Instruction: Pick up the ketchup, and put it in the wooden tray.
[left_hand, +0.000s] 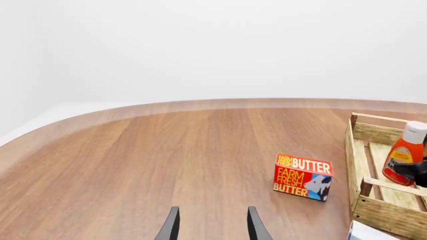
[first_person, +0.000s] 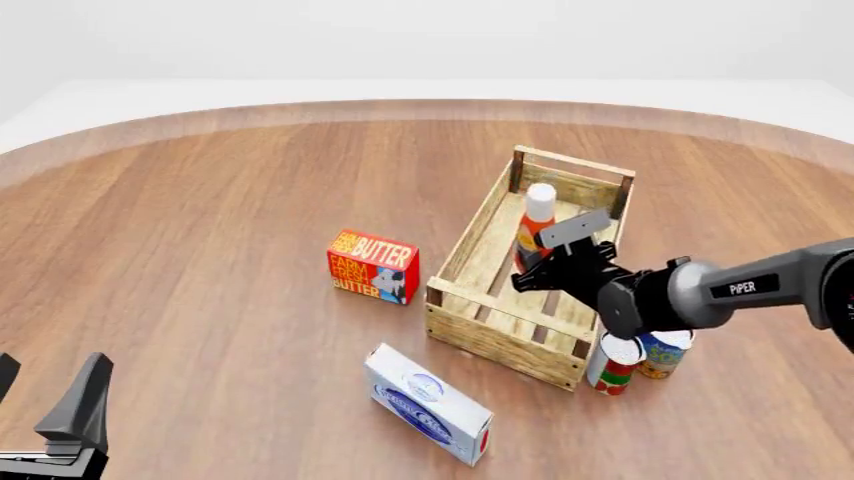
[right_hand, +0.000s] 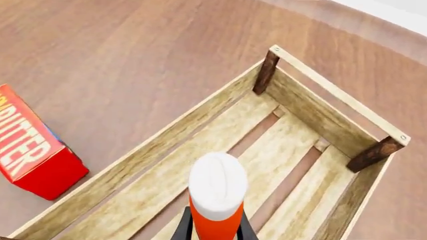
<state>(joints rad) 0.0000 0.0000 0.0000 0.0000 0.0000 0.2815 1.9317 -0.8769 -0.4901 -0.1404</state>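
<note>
Wood table (first_person: 200, 230) — right gripper (first_person: 537, 272) clamps ketchup (first_person: 537, 226) (upright) inside wooden tray (first_person: 470, 240).

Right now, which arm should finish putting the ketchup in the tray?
Right. Its gripper is shut on the ketchup, upright over the tray, so it only has to lower and release. The left gripper is open and empty at the table's near left edge, far from both.
</note>
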